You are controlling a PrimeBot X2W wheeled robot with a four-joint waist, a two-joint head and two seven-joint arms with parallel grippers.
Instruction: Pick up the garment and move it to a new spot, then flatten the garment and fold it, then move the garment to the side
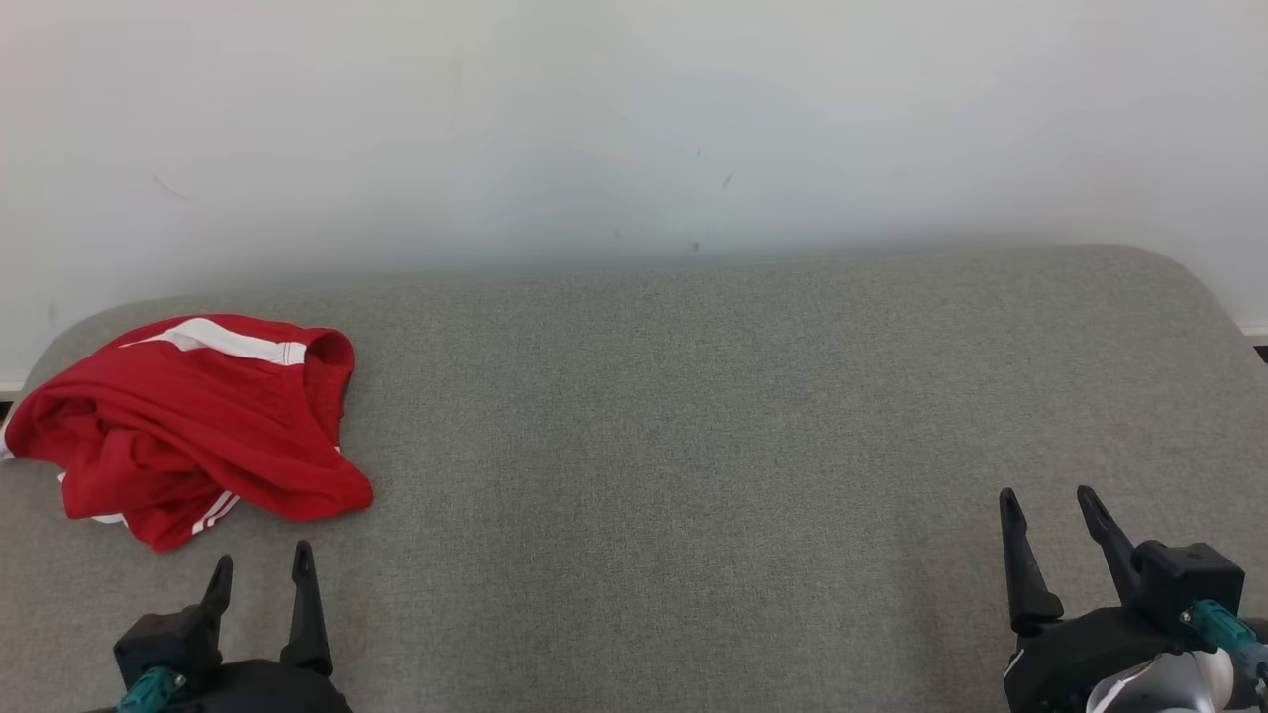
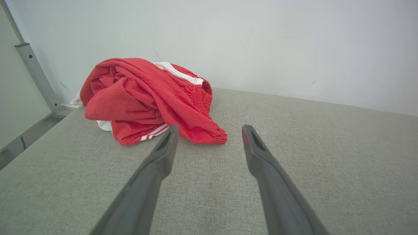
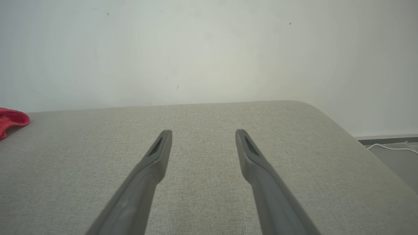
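The garment [image 1: 198, 421] is a crumpled pair of red shorts with white stripes, heaped at the far left of the grey fabric table [image 1: 693, 446]. In the left wrist view the garment [image 2: 147, 101] lies just beyond my fingertips, slightly to the left. My left gripper [image 1: 263, 566] rests open at the lower left, a short way in front of the heap, holding nothing. My right gripper [image 1: 1050, 495] stands open at the lower right, far from the shorts. In the right wrist view a corner of the garment [image 3: 11, 120] peeks in at the left edge, and my right gripper [image 3: 203, 132] points at bare fabric.
A white wall [image 1: 634, 129] runs close behind the table. A grey metal post [image 2: 36, 75] stands beside the table's left end. A white cable [image 3: 392, 147] lies on the floor past the rounded right corner.
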